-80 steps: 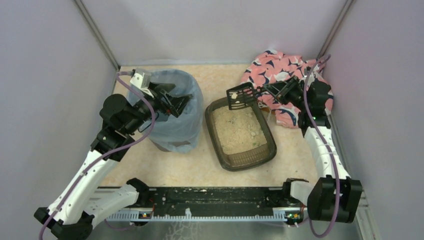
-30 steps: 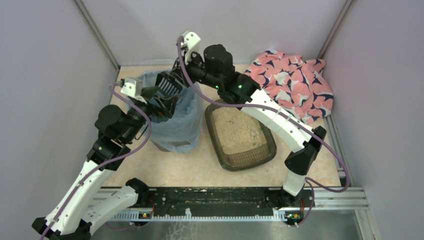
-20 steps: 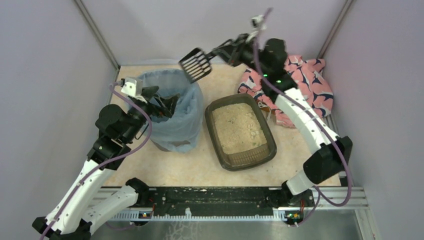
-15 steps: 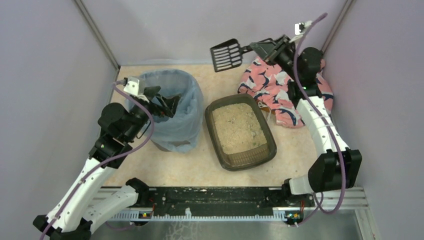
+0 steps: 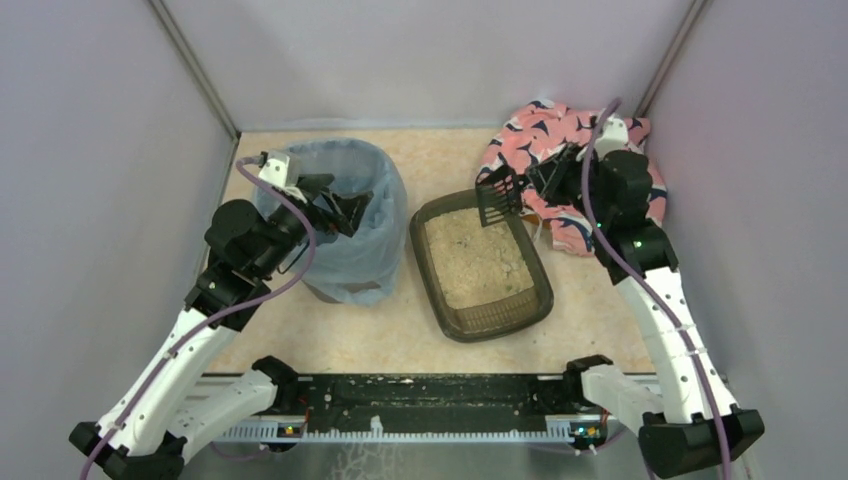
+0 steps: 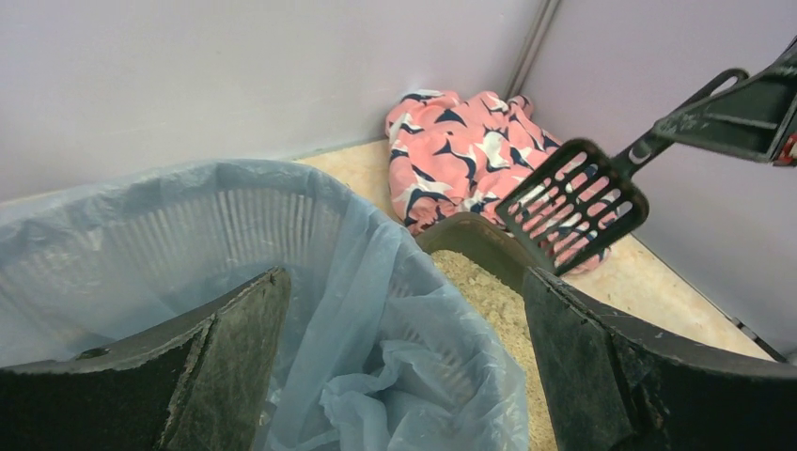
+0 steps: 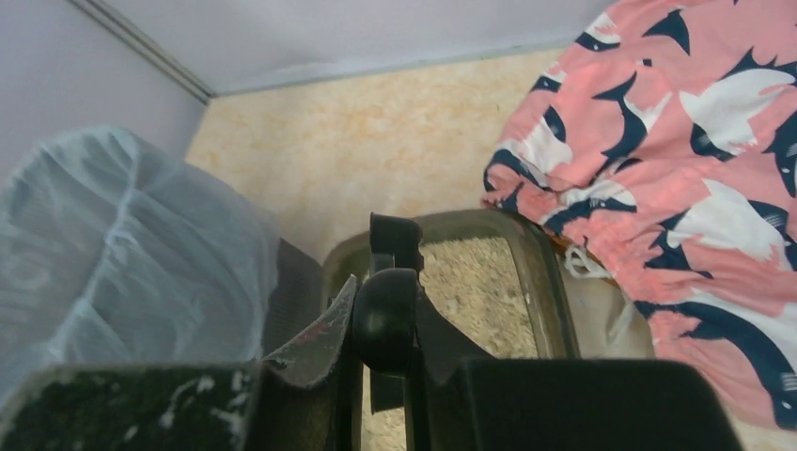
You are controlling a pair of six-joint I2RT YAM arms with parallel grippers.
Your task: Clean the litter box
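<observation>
Left jaws: spread wide, nothing grasped, held over the bin [image 5: 350, 260] just left of the litter box [image 5: 480, 325].
Right jaws: clenched on the scoop [image 5: 497, 203] handle.
Scoop: head held over the litter box's far end.
Litter box: set on the surface [image 5: 380, 335], litter inside.
Cloth [image 5: 545, 135]: heaped beside its far right corner.

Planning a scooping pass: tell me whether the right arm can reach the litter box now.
Probably yes: the right gripper holds the scoop over the far end of the litter box, with nothing between them.
</observation>
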